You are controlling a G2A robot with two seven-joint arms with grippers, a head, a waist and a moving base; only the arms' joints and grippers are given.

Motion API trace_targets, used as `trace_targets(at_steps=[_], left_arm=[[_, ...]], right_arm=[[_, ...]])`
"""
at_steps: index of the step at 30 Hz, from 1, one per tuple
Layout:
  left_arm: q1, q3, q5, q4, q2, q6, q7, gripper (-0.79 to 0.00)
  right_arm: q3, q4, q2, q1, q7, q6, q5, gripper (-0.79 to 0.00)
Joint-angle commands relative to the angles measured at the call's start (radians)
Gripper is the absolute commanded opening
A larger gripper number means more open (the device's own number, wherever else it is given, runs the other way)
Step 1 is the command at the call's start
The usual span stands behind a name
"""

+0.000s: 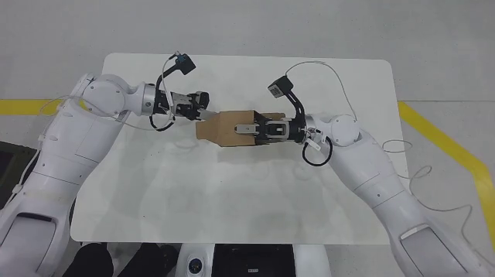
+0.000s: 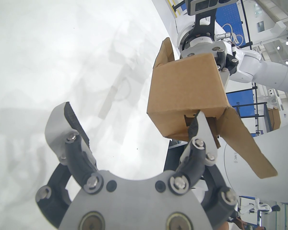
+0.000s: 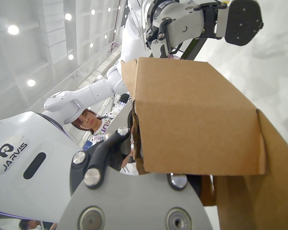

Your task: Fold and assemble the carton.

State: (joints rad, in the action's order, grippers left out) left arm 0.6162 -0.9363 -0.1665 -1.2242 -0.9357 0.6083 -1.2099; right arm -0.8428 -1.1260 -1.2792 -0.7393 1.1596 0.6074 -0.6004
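2 grippers meet at 1 brown corrugated-cardboard carton (image 1: 228, 126) over the middle of the white rectangular table (image 1: 155, 200); the carton is held in the air, well clear of the top. The carton is already opened into a rectangular tube lying along the 9-to-3 o'clock line, with its end flaps unfolded.

The right gripper (image 1: 249, 128) enters from 3 o'clock and is pinched on the carton's 3 o'clock end, with 1 finger lying along the upper panel. The right wrist view shows another finger (image 3: 121, 120) at the cut edge of the wall. This hold probably serves as a fixed clamp, keeping the tube square and presenting its open 9 o'clock end to the other arm.

The left gripper (image 1: 203, 108) stands at 10 o'clock of the carton, against its 9 o'clock end, fingers spread wide with nothing between them. In the left wrist view 1 fingertip (image 2: 201, 125) sits at the mouth of the open end, beside a long loose flap (image 2: 247, 144) that juts outward. The other finger (image 2: 62, 120) is well apart, over bare table. A shorter flap (image 2: 164, 53) stands out at the far end.

Judgement: the spread finger is placed to push an end flap inward.

Pose: both forearms are held well above the table and nearly level, wrists turned toward each other, elbows out toward 8 and 4 o'clock.
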Motion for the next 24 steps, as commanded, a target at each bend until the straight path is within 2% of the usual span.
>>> trace_targets(at_steps=[1,9,15,20,24], left_arm=[[0.001,-0.001,0.001,-0.004,0.000,-0.002,0.000,0.000],[0.005,-0.010,-0.004,-0.013,0.003,-0.004,-0.006,0.000],[-0.001,-0.023,-0.015,0.015,0.006,-0.009,-0.006,0.000],[-0.016,-0.039,-0.036,0.040,0.008,-0.013,-0.005,0.000],[-0.014,-0.051,-0.061,0.005,0.013,-0.014,-0.016,0.000]], right_arm=[[0.002,0.002,-0.003,0.002,0.002,0.000,0.001,-0.785],[-0.001,0.019,-0.010,0.008,0.004,0.001,0.004,-0.785],[-0.044,0.042,0.002,0.000,-0.023,0.008,0.053,-0.785],[-0.094,0.050,0.020,-0.022,-0.104,-0.010,0.162,-0.785],[-0.113,0.023,0.028,-0.047,-0.162,-0.028,0.220,-0.785]])
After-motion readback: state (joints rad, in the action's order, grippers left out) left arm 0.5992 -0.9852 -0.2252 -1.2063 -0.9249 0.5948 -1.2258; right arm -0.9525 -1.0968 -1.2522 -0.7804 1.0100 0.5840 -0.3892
